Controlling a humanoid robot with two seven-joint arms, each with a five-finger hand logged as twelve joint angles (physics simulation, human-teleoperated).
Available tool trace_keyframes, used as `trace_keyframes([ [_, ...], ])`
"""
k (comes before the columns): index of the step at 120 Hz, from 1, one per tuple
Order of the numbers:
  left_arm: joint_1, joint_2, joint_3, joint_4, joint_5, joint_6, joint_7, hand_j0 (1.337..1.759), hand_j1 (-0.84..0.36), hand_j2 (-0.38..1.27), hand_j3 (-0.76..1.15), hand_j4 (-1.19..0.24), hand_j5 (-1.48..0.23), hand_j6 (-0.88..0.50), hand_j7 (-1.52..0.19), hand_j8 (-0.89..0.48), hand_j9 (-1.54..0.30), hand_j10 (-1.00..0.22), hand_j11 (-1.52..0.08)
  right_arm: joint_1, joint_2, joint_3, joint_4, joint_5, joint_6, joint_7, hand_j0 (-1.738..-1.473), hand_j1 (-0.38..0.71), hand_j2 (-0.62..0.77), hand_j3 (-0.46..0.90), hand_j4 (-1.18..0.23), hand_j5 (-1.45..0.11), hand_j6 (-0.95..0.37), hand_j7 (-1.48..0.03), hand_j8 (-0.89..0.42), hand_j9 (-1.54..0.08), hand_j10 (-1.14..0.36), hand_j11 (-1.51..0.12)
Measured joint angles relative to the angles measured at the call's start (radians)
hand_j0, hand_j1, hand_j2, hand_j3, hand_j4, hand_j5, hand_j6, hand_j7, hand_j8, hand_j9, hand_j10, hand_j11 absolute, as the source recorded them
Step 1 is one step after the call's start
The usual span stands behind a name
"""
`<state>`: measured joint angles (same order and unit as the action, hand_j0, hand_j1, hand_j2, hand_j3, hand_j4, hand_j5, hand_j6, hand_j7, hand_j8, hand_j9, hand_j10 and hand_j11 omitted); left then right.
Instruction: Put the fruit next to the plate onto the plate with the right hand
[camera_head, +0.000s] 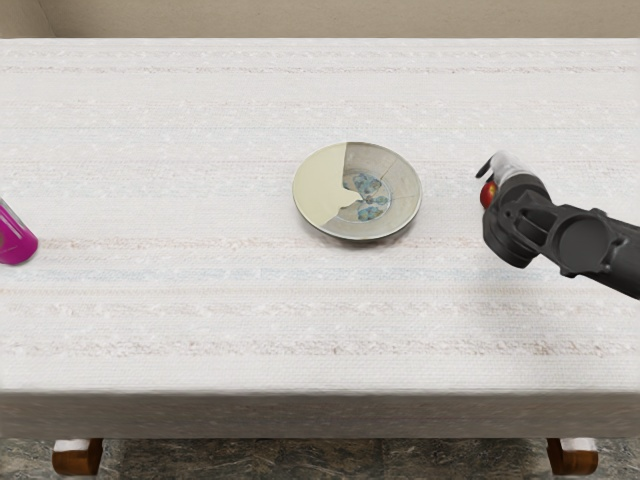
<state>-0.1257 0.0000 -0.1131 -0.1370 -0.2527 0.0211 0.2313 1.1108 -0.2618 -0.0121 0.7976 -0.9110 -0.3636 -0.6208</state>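
Red fruit (488, 193) (mostly hidden) rt of plate (320, 188), well apart.

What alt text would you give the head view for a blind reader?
A robot's right hand, on a dark arm from the right, is at a small red fruit right of a patterned plate on a pale table. A magenta object peeks in at the left edge.

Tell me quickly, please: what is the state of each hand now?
Left hand: not in view.
Right hand: at the red fruit beside the plate; grasp cannot be told.
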Motion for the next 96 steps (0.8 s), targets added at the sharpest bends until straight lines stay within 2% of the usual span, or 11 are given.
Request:
trace_keyframes([
  [12, 0.000, 0.000, 0.000, 0.000, 0.000, 0.000, 0.000, 1.658, 0.35, 0.00, 0.00, 0.00, 0.00, 0.00, 0.00, 0.00, 0.00, 0.00, 0.00, 0.000, 0.000, 0.000, -0.001, 0.000, 0.000, 0.001, -1.694, 0.07, -0.42, 0.21, -0.50, -0.61, -0.48, -0.63, -0.39, -0.52, -0.51, -0.52],
  [22, 0.000, 0.000, 0.000, 0.000, 0.000, 0.000, 0.000, 1.658, 0.35, 0.00, 0.00, 0.00, 0.00, 0.00, 0.00, 0.00, 0.00, 0.00, 0.00, 0.000, 0.000, 0.000, -0.001, 0.000, 0.000, 0.001, -1.692, 0.07, -0.39, 0.18, -0.52, -0.63, -0.50, -0.65, -0.40, -0.51, -0.51, -0.52],
  [24, 0.000, 0.000, 0.000, 0.000, 0.000, 0.000, 0.000, 1.658, 0.35, 0.00, 0.00, 0.00, 0.00, 0.00, 0.00, 0.00, 0.00, 0.00, 0.00, 0.001, 0.000, 0.000, -0.001, 0.000, 0.000, 0.001, -1.690, 0.08, -0.36, 0.11, -0.52, -0.64, -0.50, -0.65, -0.43, -0.48, -0.52, -0.53],
  [37, 0.000, 0.000, 0.000, 0.000, 0.000, 0.000, 0.000, 1.658, 0.35, 0.00, 0.00, 0.00, 0.00, 0.00, 0.00, 0.00, 0.00, 0.00, 0.00, 0.003, 0.000, 0.000, 0.000, 0.000, 0.000, 0.002, -1.693, 0.10, -0.29, 0.11, -0.53, -0.66, -0.52, -0.67, -0.46, -0.51, -0.54, -0.58],
  [43, 0.000, 0.000, 0.000, 0.000, 0.000, 0.000, 0.000, 1.658, 0.35, 0.00, 0.00, 0.00, 0.00, 0.00, 0.00, 0.00, 0.00, 0.00, 0.00, 0.003, 0.000, 0.000, 0.000, 0.000, 0.000, 0.002, -1.698, 0.12, -0.31, 0.20, -0.54, -0.68, -0.53, -0.69, -0.48, -0.51, -0.56, -0.60],
  [45, 0.000, 0.000, 0.000, 0.000, 0.000, 0.000, 0.000, 1.658, 0.35, 0.00, 0.00, 0.00, 0.00, 0.00, 0.00, 0.00, 0.00, 0.00, 0.00, 0.002, 0.000, 0.000, 0.000, 0.000, 0.000, 0.002, -1.681, 0.12, -0.30, 0.08, -0.55, -0.68, -0.52, -0.69, -0.48, -0.51, -0.56, -0.61],
  [47, 0.000, 0.000, 0.000, 0.000, 0.000, 0.000, 0.000, 1.658, 0.35, 0.00, 0.00, 0.00, 0.00, 0.00, 0.00, 0.00, 0.00, 0.00, 0.00, 0.002, 0.000, 0.000, 0.000, 0.001, 0.000, 0.002, -1.682, 0.13, -0.29, 0.09, -0.55, -0.69, -0.51, -0.70, -0.48, -0.50, -0.57, -0.62],
  [68, 0.000, 0.000, -0.001, 0.000, 0.000, 0.000, 0.000, 1.658, 0.35, 0.00, 0.00, 0.00, 0.00, 0.00, 0.00, 0.00, 0.00, 0.00, 0.00, 0.000, 0.001, 0.001, 0.000, -0.002, 0.000, 0.003, -1.682, 0.19, -0.25, 0.17, -0.60, -0.74, -0.45, -0.76, -0.42, -0.71, -0.56, -0.70],
  [72, 0.000, 0.000, -0.001, 0.000, 0.000, 0.000, 0.000, 1.658, 0.35, 0.00, 0.00, 0.00, 0.00, 0.00, 0.00, 0.00, 0.00, 0.00, 0.00, 0.000, 0.001, 0.001, 0.001, -0.002, 0.000, 0.003, -1.686, 0.19, -0.28, 0.25, -0.61, -0.75, -0.44, -0.77, -0.41, -0.73, -0.55, -0.71],
  [76, 0.000, 0.000, -0.001, 0.000, 0.000, 0.000, 0.000, 1.658, 0.35, 0.00, 0.00, 0.00, 0.00, 0.00, 0.00, 0.00, 0.00, 0.00, 0.00, 0.000, 0.001, 0.001, 0.001, -0.002, 0.000, 0.004, -1.684, 0.18, -0.27, 0.19, -0.62, -0.76, -0.44, -0.78, -0.41, -0.74, -0.55, -0.73],
  [96, 0.000, 0.000, -0.001, 0.000, 0.000, 0.000, 0.000, 1.658, 0.35, 0.00, 0.00, 0.00, 0.00, 0.00, 0.00, 0.00, 0.00, 0.00, 0.00, 0.000, 0.001, 0.002, 0.001, -0.001, 0.000, 0.004, -1.685, 0.19, -0.25, 0.18, -0.67, -0.84, -0.42, -0.86, -0.41, -0.76, -0.53, -0.81],
])
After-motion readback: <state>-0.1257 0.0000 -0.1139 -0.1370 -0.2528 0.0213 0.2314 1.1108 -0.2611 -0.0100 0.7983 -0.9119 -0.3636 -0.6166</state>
